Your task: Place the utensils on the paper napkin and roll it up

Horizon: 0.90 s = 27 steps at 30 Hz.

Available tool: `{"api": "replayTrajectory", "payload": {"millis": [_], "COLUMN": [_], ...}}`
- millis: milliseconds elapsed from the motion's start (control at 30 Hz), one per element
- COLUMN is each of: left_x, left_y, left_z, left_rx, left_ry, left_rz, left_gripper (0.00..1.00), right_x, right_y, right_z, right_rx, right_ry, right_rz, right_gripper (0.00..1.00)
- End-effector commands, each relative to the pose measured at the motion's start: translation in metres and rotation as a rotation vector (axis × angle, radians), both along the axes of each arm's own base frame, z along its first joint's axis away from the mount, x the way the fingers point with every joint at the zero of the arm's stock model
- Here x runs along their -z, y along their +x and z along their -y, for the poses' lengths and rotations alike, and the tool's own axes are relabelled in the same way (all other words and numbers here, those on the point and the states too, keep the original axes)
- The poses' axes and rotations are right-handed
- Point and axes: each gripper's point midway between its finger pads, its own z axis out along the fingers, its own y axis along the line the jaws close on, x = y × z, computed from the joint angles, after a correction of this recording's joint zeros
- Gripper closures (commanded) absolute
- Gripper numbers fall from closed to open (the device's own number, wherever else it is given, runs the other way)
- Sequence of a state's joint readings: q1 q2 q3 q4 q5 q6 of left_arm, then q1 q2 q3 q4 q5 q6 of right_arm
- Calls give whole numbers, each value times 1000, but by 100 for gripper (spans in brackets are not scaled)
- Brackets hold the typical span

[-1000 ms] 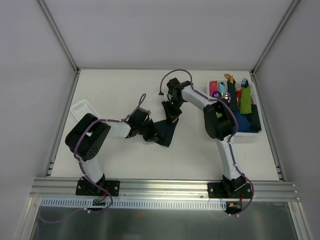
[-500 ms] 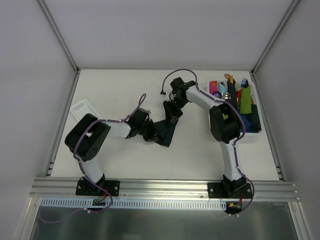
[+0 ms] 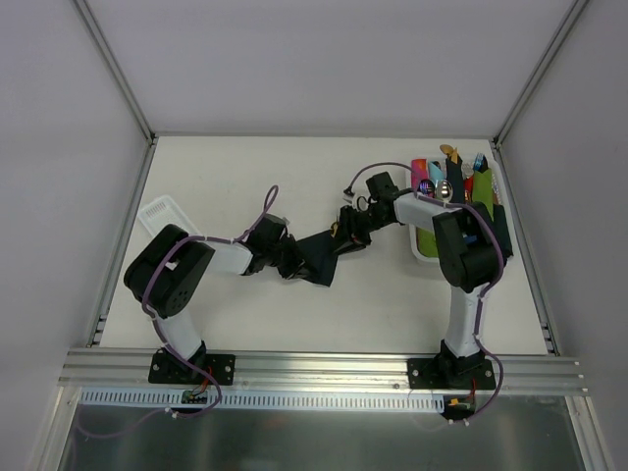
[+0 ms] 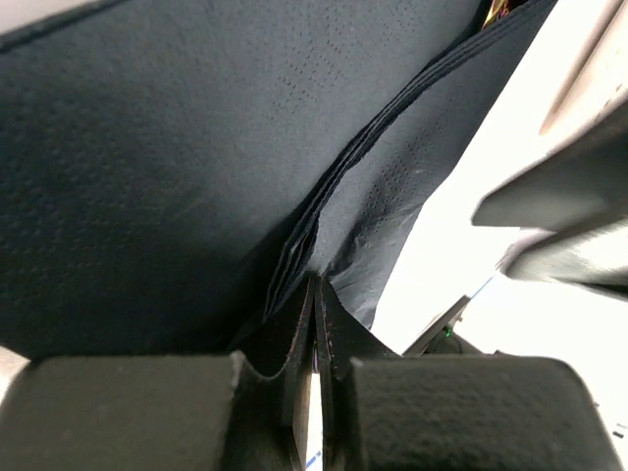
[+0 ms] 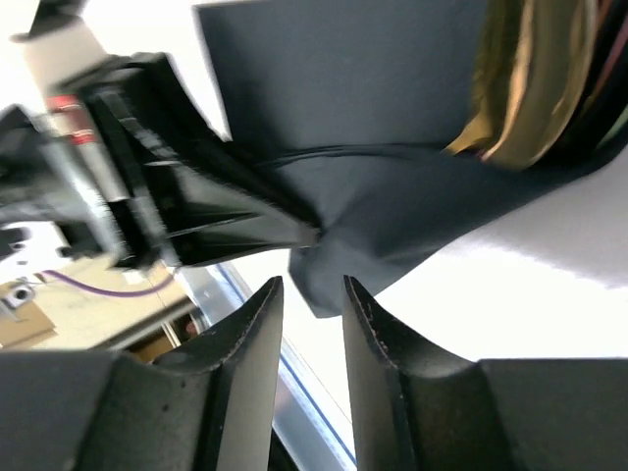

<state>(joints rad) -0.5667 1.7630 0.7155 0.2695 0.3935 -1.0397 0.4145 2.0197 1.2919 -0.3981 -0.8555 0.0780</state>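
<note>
Seemingly mid-roll: napkin [image 3: 319, 263] lies folded mid-worktop, one edge pinched tight in the left claw [image 4: 314, 294]. Beside the fold, the right claw [image 5: 309, 289] stands slightly open, empty. A gold utensil [image 5: 510, 98] shows inside. Next, probably: right takes the free edge and rolls.

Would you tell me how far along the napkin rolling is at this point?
Done: something gold, likely the spoon, lies against the napkin; the fork is not visible. In hand: the left gripper pinches the napkin's edge; the right gripper hangs open beside it. Left: the napkin is only loosely folded, not a tight roll.
</note>
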Motion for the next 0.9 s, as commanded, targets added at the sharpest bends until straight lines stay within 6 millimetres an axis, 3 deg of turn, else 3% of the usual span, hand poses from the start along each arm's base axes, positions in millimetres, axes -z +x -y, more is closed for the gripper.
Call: {"api": "replayTrajectory", "payload": {"millis": [0,200,633,867], "left_x": [76,76,80,77], "left_y": [-34,-32,-39,-33], "left_z": [-88,-107,-125,-123], "left_rx": [-142,-186,-186,-171], "left_ry": [372,381,401,392], "left_rz": [-168,-174,-179,-162], "left_gripper": [100,100,100,100], "right_x": [-51,-41,-37,0], "right_y": [22,40,56,55], "right_z": [-25,-34,-79,-73], "right_rx": [53,136,193,220], "right_ry": [162,152,264,174], "right_rz": [112,50,-26,-72], "right_gripper": [66,64,75,81]}}
